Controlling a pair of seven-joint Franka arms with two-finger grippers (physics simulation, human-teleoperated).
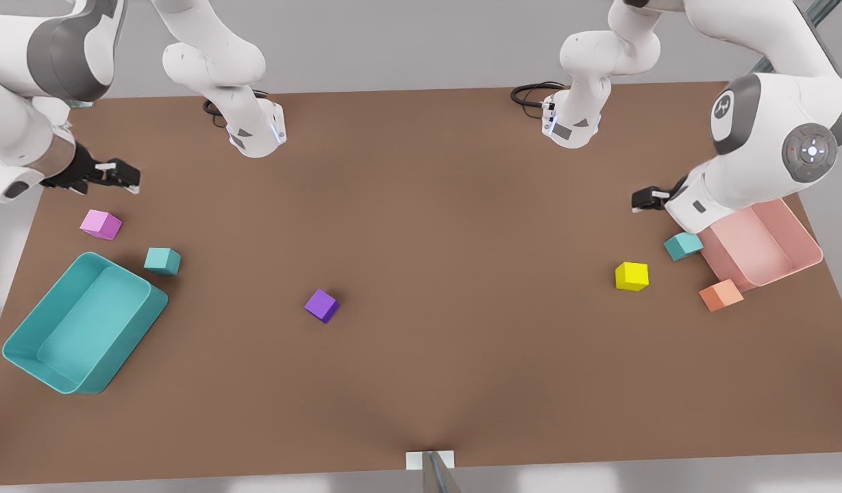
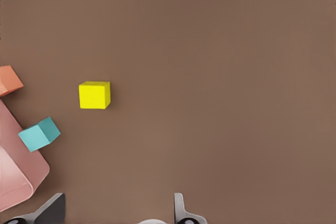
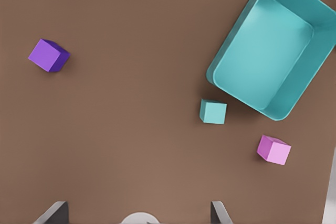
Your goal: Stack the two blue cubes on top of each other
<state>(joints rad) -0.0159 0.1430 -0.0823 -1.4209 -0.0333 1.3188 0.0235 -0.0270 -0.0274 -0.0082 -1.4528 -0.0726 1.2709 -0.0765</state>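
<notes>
Cubes: two blue cubes (image 1: 162, 261) (image 1: 682, 246); judged light, rigid; grip opposite flat faces.
Left gripper (image 2: 118, 211): wide, empty, near one.
Right gripper (image 3: 139, 213): wide, empty, near other.

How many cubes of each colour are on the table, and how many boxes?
Teal cubes: 2
Pink cube: 1
Purple cube: 1
Yellow cube: 1
Orange cube: 1
Teal bin: 1
Pink bin: 1
Total: 6 cubes and 2 bins, 8 things.

Two teal cubes (image 1: 162, 261) (image 1: 682, 246), a teal bin (image 1: 23, 342), a pink bin (image 1: 804, 239), brown table (image 1: 421, 376).
</notes>
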